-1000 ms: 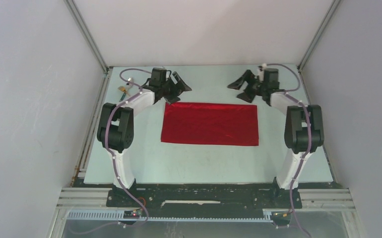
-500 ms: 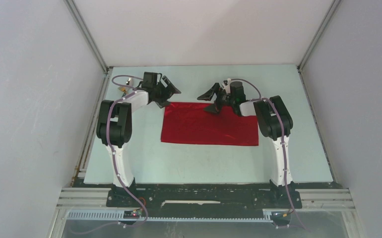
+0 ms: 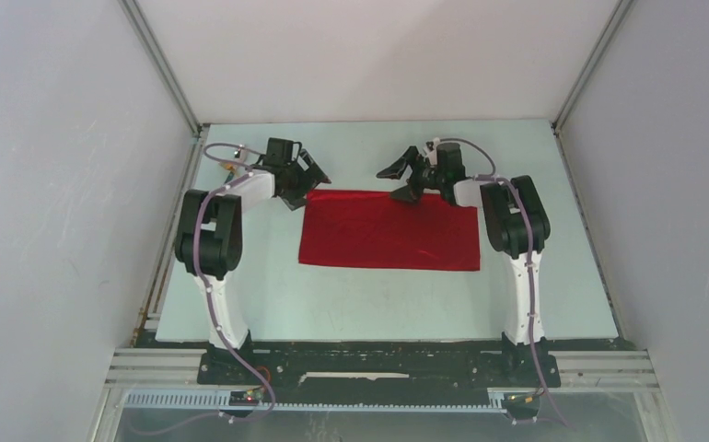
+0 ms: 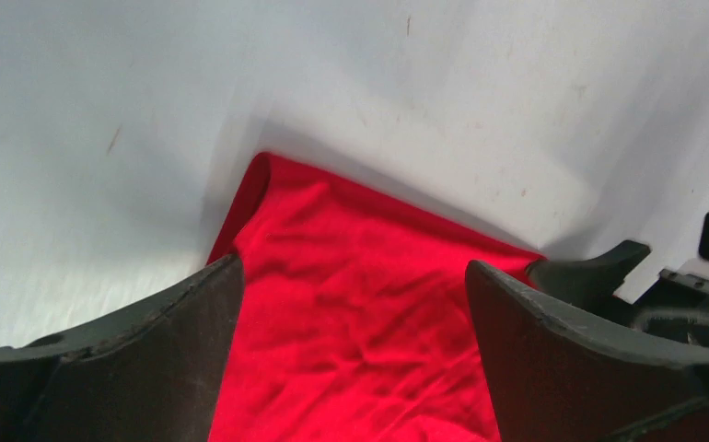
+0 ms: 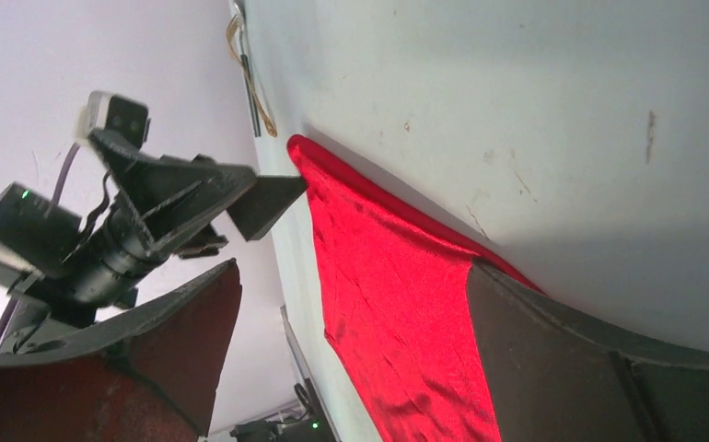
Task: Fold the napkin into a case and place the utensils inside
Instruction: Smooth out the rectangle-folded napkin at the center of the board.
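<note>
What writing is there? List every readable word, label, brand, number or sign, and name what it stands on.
None: no word, label, brand, number or sign can be read on the red napkin, the table or the enclosure walls.

Pale table [image 3: 378,299] carries a red napkin [image 3: 389,230] lying flat at centre; utensils [image 5: 252,92] lie at ten o'clock

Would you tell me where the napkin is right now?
In the top view, the napkin lies flat on the table; the left gripper is at its far-left corner, the right gripper over its far edge.
</note>
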Motion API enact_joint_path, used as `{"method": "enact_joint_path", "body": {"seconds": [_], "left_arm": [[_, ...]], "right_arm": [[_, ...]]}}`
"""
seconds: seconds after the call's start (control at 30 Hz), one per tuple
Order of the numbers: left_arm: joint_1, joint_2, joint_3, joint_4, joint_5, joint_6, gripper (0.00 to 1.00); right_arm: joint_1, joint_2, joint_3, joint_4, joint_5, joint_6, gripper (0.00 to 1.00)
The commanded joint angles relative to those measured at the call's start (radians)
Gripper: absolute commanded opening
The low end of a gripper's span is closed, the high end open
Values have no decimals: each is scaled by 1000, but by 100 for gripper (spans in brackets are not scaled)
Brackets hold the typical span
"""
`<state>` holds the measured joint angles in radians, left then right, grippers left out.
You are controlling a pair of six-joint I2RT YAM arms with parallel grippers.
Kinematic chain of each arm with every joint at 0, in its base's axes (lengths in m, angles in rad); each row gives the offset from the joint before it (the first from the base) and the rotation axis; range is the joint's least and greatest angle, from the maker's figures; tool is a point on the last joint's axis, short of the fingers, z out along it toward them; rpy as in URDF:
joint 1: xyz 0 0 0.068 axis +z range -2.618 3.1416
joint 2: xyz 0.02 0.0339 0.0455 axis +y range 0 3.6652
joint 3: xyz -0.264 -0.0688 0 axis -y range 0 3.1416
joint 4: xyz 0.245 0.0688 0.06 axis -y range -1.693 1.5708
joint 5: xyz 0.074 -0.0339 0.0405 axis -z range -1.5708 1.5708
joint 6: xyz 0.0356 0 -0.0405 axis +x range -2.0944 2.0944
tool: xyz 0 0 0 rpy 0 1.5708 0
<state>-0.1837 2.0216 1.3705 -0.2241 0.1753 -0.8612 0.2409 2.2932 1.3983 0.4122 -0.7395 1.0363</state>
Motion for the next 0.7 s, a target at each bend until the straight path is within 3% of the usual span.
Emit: {"method": "enact_joint_path", "body": {"seconds": [0.0,0.17,0.23,0.27,0.33,0.43,0.67], "left_arm": [[-12,-205,-41,-129,-64,15,99],[-12,-412,-240,-219,-60,6,100],[-12,-474,-329,-279,-89,5,94],[-13,-492,-367,-305,-92,6,87],[-17,-515,-443,-326,-70,-1,70],[-41,-524,-487,-383,-81,-31,60],[-111,-523,-467,-498,-293,-162,57]], "right_arm": [[-22,-86,110,-326,30,-212,100],[-47,-232,168,-724,151,-453,99],[-45,-316,149,-848,236,-531,100],[-44,-356,128,-892,275,-551,100],[-49,-442,47,-926,345,-563,100],[-51,-577,-84,-936,429,-563,100],[-45,-738,-275,-952,507,-571,100]]}}
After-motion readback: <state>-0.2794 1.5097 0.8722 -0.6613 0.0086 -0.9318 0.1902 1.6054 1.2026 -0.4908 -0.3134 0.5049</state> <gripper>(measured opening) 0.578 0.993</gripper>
